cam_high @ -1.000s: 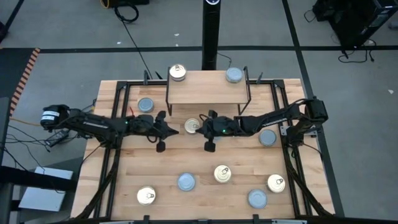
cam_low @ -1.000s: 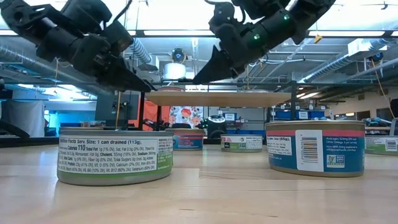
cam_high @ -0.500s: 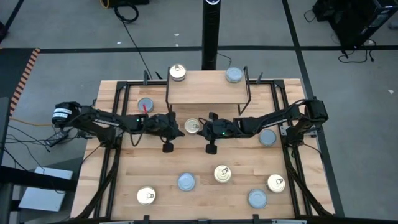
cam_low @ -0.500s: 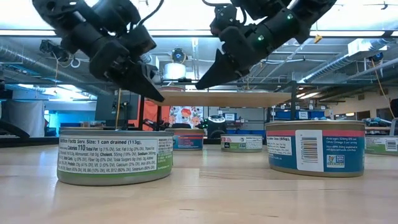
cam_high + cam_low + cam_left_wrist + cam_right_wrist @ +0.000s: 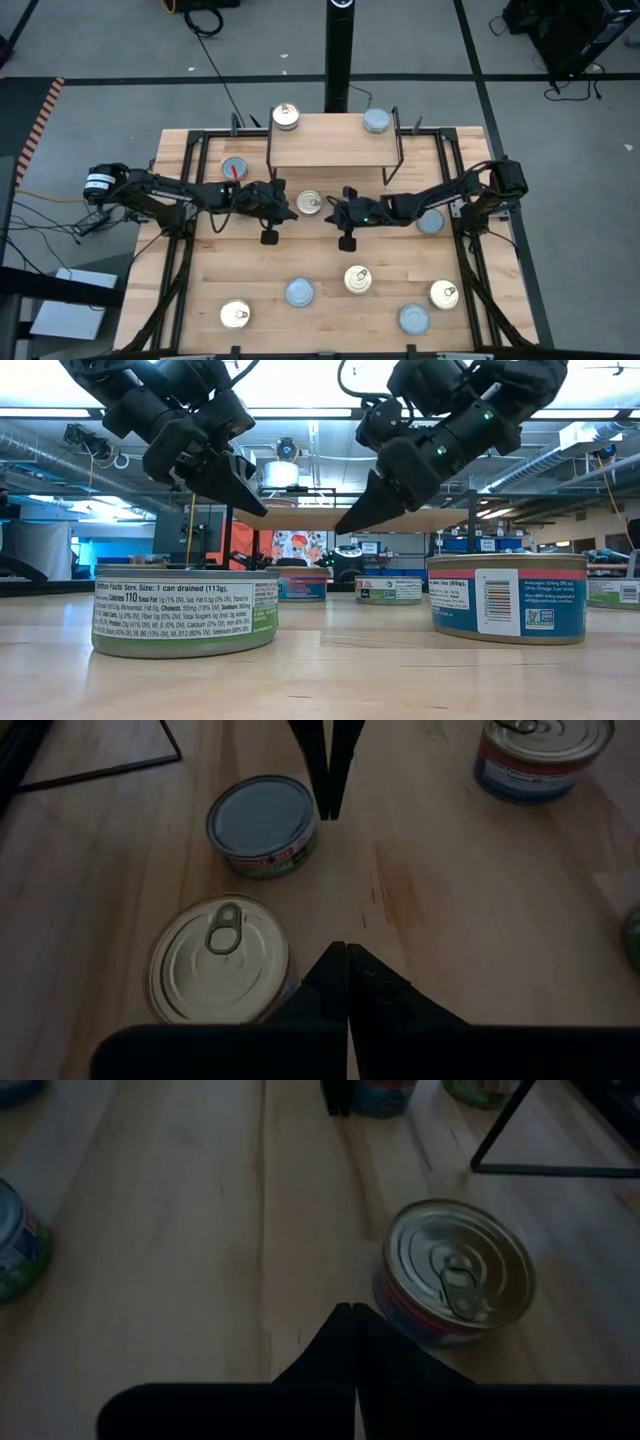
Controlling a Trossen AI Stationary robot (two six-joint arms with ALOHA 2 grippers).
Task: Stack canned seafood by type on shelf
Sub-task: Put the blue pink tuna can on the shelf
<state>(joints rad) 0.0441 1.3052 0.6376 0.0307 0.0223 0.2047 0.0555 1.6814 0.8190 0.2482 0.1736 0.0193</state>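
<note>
A gold-topped tin (image 5: 310, 203) stands on the table in front of the shelf (image 5: 333, 143), between my two grippers. My left gripper (image 5: 291, 209) is shut just to its left; in the left wrist view the tin (image 5: 220, 960) lies beside the shut fingertips (image 5: 347, 949). My right gripper (image 5: 329, 210) is shut just to the tin's right, where the tin (image 5: 458, 1270) shows beside its tips (image 5: 352, 1309). Both hang above the table in the low view, left (image 5: 262, 511) and right (image 5: 341, 529). On the shelf stand one gold-topped tin (image 5: 286, 116) and one blue-grey tin (image 5: 377, 121).
Loose tins stand on the table: blue-grey ones (image 5: 236, 168), (image 5: 431, 222), (image 5: 300, 292), (image 5: 414, 319) and gold ones (image 5: 357, 279), (image 5: 235, 315), (image 5: 444, 294). The shelf's thin black legs (image 5: 270, 165) rise close behind both grippers. Two tins (image 5: 185, 610), (image 5: 510, 595) stand near the front edge.
My left gripper has moved toward the table's right, closer to the central gold tin, rolling a little and keeping about the same height. My right gripper has sunk toward the table and drawn back slightly toward the right edge. No tin has moved.
</note>
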